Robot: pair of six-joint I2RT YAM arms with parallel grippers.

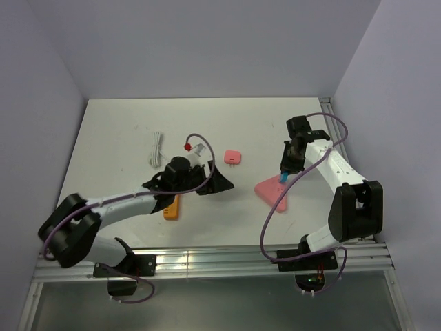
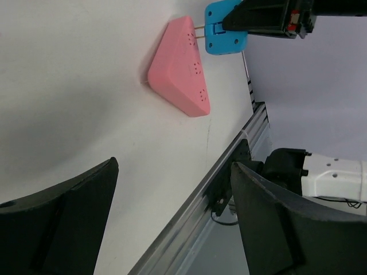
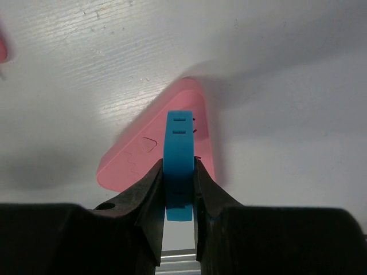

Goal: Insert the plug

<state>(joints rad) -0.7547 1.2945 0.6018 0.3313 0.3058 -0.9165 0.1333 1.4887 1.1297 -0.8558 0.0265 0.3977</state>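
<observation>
Right wrist view.
1. Right gripper: both black fingers are clamped flat against opposite sides of the plug. The plug stands edge-on between them, and its bright-blue body reaches out past the fingertips.
2. Socket block: pink and triangular, it lies flat on the white table, directly beyond the plug's far end.

Left wrist view.
3. Left gripper: the jaws are spread wide with nothing between them.
4. Aluminium rail: it runs along the table edge, nearer than the socket block.
5. The socket block's side face shows three clusters of small holes.
6. Prongs: these thin metal pins bridge a narrow gap from the plug's blue body to the hole cluster by the block's far corner. Their tips are at the face, but whether they have entered cannot be told. The plug body itself is not touching the block.

Top external view.
7. Orange flat object: it sits on the table, partly beneath the left arm.
8. The plug is held by the right gripper at the far right edge of the socket block, right of centre on the table.
9. Pink square plug: it lies loose between the two grippers, apart from the block.
10. White cable: it is bundled at the far left.
</observation>
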